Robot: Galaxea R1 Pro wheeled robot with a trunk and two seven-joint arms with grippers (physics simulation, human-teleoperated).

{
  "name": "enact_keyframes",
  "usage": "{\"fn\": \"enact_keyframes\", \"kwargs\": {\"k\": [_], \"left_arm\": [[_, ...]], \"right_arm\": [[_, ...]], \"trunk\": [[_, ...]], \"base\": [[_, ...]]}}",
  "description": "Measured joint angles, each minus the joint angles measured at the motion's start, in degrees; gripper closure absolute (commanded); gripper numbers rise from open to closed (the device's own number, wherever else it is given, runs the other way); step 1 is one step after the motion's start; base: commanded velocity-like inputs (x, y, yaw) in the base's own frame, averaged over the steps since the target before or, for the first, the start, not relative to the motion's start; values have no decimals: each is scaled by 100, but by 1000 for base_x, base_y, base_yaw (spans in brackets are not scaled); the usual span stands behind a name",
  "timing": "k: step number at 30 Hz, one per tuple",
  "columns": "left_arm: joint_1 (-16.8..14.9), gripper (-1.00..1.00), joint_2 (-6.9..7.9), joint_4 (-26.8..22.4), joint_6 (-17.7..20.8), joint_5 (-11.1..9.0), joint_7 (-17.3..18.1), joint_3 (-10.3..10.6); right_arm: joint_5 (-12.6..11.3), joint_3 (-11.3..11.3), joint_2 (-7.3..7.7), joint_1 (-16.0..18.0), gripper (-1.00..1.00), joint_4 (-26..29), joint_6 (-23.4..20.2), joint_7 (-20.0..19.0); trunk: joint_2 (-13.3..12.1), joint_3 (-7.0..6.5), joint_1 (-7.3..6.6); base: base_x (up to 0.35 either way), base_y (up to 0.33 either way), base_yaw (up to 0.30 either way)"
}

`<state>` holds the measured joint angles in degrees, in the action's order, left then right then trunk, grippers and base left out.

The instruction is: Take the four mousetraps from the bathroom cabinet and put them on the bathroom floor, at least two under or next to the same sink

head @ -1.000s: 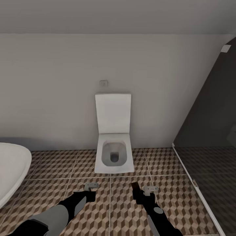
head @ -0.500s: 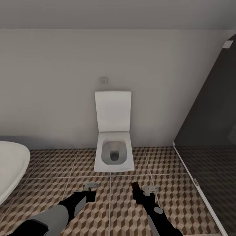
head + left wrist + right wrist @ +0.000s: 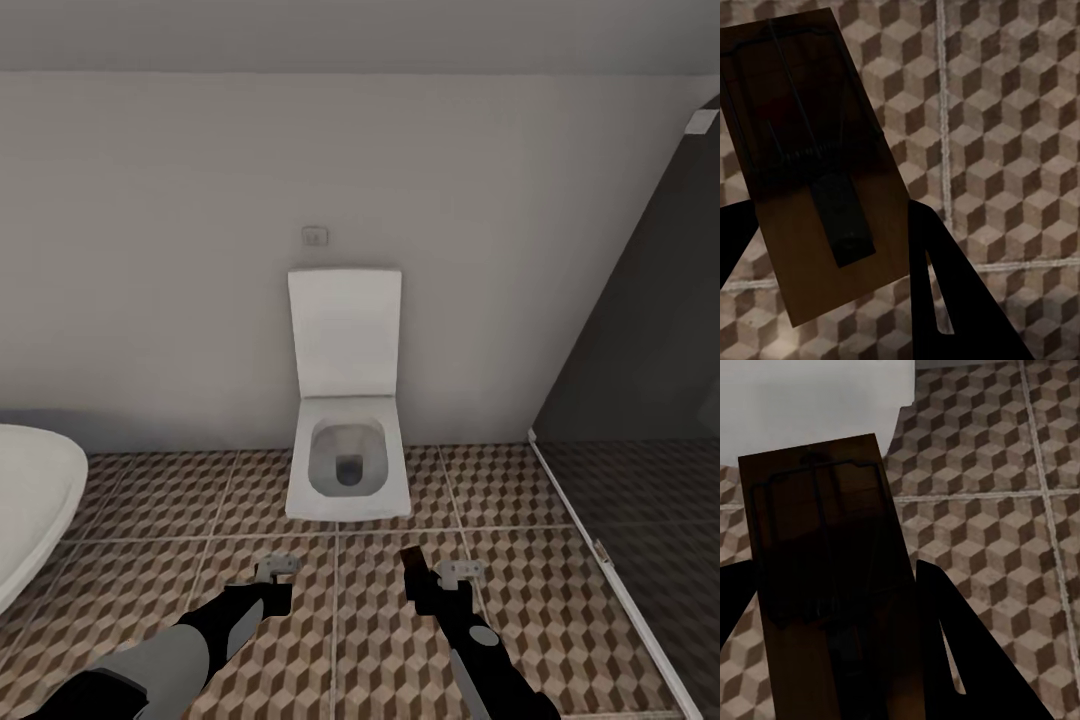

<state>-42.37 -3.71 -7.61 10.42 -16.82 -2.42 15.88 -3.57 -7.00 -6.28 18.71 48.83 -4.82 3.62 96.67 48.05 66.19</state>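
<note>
In the left wrist view a dark-brown mousetrap [image 3: 810, 150] with thin metal wire sits between my black fingers [image 3: 945, 300], and my left gripper [image 3: 832, 247] is shut on it above the cube-patterned bathroom floor [image 3: 1005, 112]. A second mousetrap [image 3: 825, 577] is held the same way by my right gripper [image 3: 840, 622]. From the head camera both grippers hang low over the floor [image 3: 560, 560], left gripper [image 3: 275, 580] and right gripper [image 3: 440, 580], in front of the toilet; the right one's mousetrap [image 3: 412, 568] shows as a dark sliver. The cabinet and the sink are out of view.
A white square toilet [image 3: 346, 470] with raised lid stands against the wall straight ahead. A white rounded bathtub [image 3: 30, 500] edge is at the left. A dark glass shower screen [image 3: 640, 400] with a floor rail closes off the right. Open tiles lie between them.
The whole head view has shifted a little: the wall and toilet sit slightly higher in the picture. Both arms keep their pose and their hold on the mousetraps.
</note>
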Motion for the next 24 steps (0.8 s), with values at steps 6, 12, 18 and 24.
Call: {"fn": "enact_keyframes", "kwargs": {"k": [6,12,18,24], "left_arm": [[-2,100,0,0,0,1,0,0],[0,100,0,-1,0,-2,0,0],[-1,100,0,0,0,-2,0,0],[-3,100,0,1,0,-2,0,0]], "right_arm": [[0,0,1,0,100,26,0,4],[0,0,1,0,100,28,0,3],[0,0,1,0,100,28,0,3],[0,0,1,0,100,28,0,4]], "trunk": [[241,129,132],[481,282,264],[722,436,396],[963,592,527]], "base": [[0,0,0],[0,0,0],[0,0,0],[0,0,0]]}}
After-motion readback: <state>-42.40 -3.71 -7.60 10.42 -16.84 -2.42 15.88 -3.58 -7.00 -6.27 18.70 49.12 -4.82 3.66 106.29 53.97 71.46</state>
